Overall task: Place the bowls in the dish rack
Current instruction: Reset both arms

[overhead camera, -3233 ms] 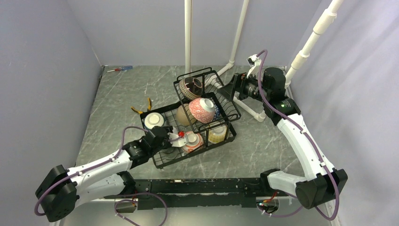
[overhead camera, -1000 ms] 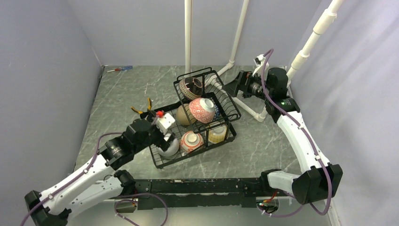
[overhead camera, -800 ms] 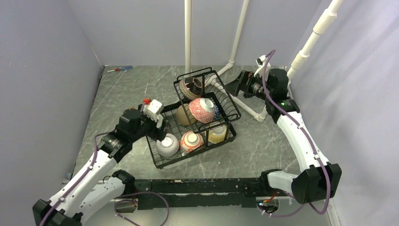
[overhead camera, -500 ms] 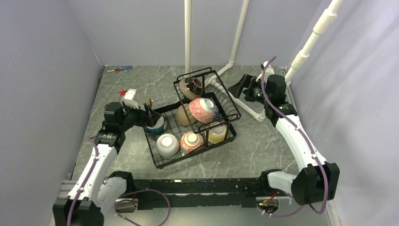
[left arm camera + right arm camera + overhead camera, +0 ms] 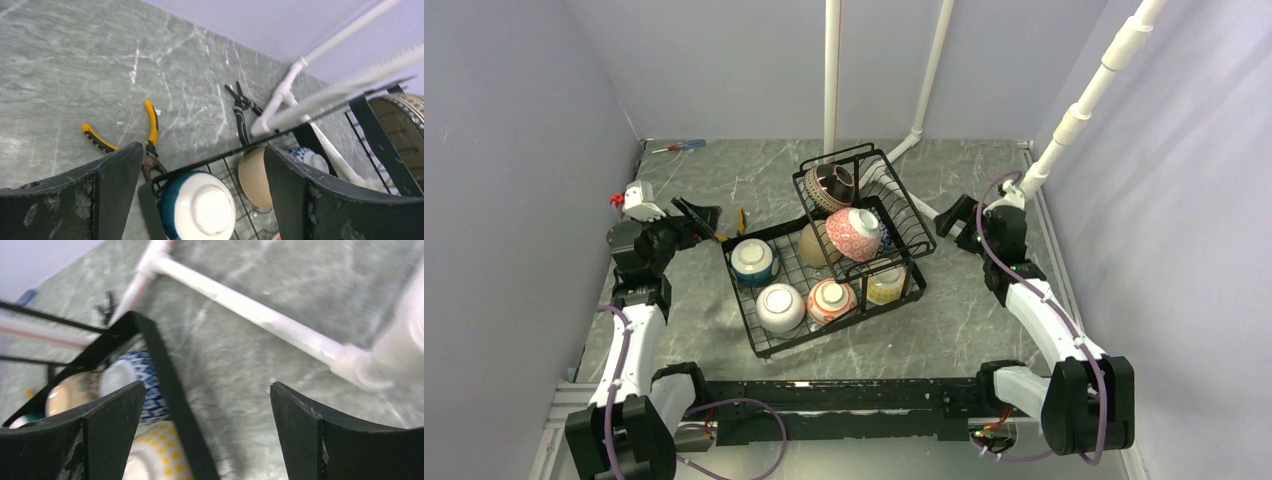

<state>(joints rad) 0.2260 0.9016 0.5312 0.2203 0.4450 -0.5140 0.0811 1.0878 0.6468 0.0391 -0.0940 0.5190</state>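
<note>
Grey marble surface point(image 5: 984, 330), no bowls point(image 5: 854, 233) left outside rack point(image 5: 844, 322). Just now left tool point(image 5: 704, 218) has withdrawn from teal bowl point(image 5: 752, 260): wide, empty. Likewise right tool point(image 5: 951, 218), pulled back (loading looks finished).

A grey, pale-veined marble-patterned tabletop point(image 5: 724, 180) forms the floor of a booth closed in by plain lavender-grey walls — the left wall point(image 5: 514, 150) at 9 o'clock, the back wall point(image 5: 724, 60) at 12 and the right wall point(image 5: 1194, 250) at 3. White plastic pipes stand at the far side: an upright pipe point(image 5: 831, 70) at 12 o'clock, a leaning pipe point(image 5: 934, 60) just right of it and a thicker jointed pipe point(image 5: 1089, 95) slanting up at 2 o'clock — plus a low pipe point(image 5: 260, 315) lying along the tabletop. The light is soft and even, the shadows faint.
</note>
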